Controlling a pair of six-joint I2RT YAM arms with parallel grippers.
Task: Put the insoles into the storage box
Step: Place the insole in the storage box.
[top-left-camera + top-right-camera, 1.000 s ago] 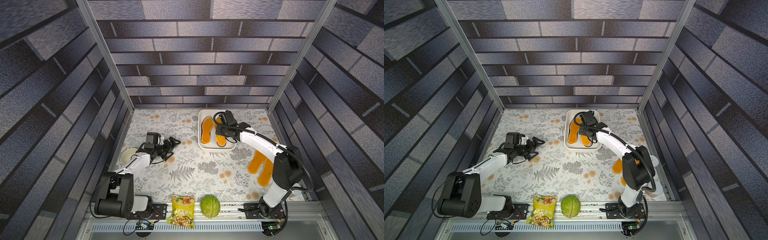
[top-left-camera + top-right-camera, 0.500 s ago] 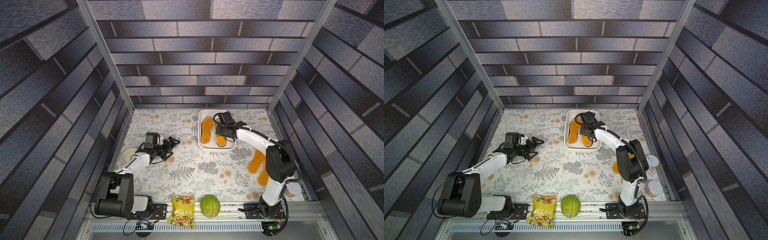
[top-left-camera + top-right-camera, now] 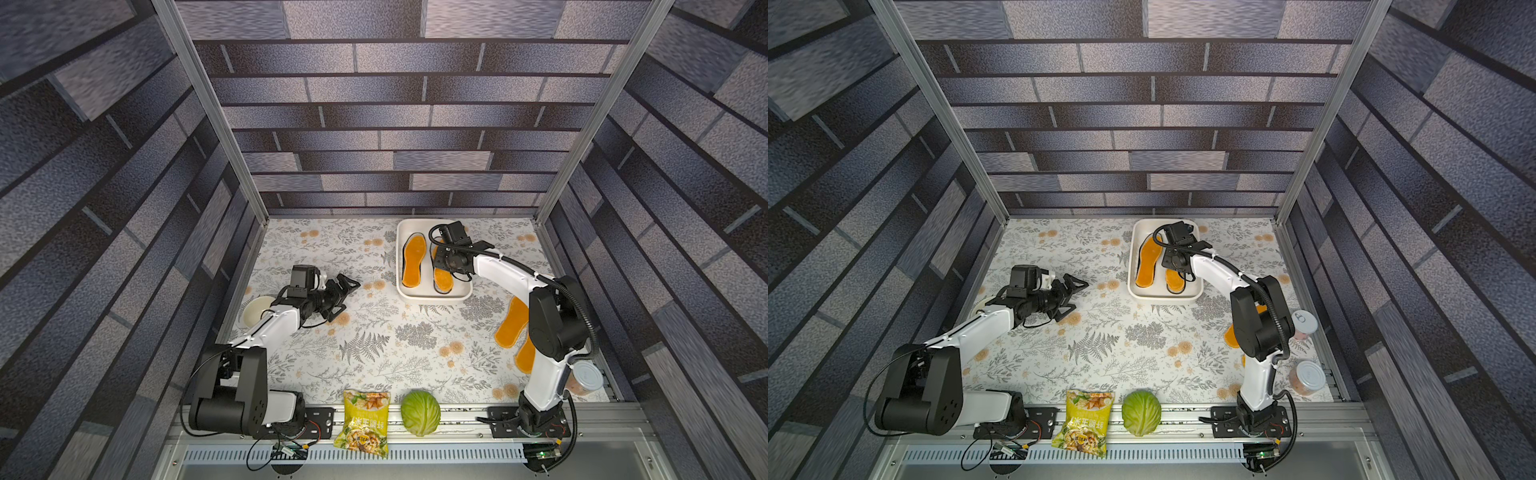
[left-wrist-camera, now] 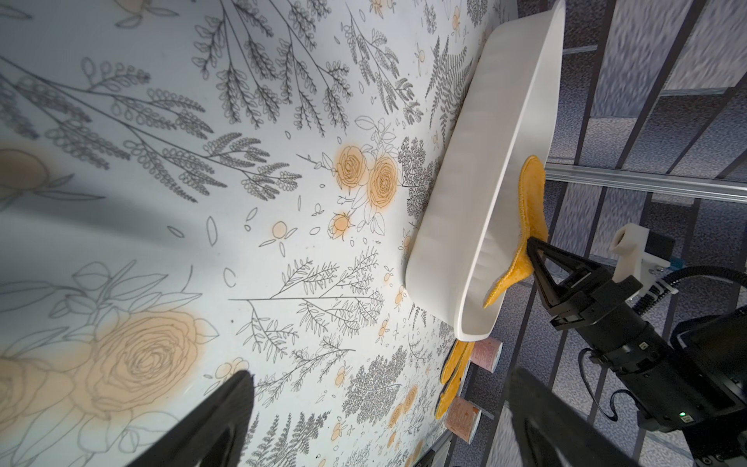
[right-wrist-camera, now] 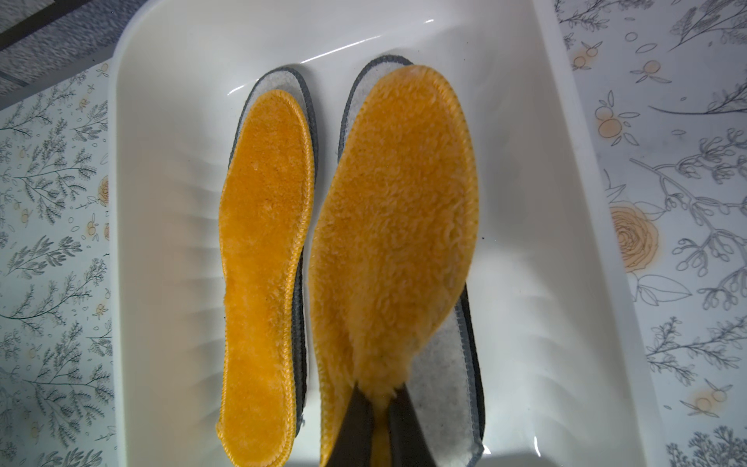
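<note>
Right elbow point(image 3: 552, 324) swung inward, we noted, while right gripper point(image 5: 378, 390) kept pinching an orange insole point(image 5: 396, 202) drooping into the box point(image 5: 566, 202), so release seemed near; left gripper point(image 3: 345, 297) stayed spread.

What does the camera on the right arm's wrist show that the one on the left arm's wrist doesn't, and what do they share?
Only the right wrist view shows the floor of the white rectangular plastic storage box: a fuzzy orange insole lying flat, light grey dark-edged insoles underneath. Only the left wrist view shows more orange insoles on the flowered table, two round pinkish containers and the left arm's open jaws. Both show the box and another orange insole pinched in the right arm's shut jaws.
</note>
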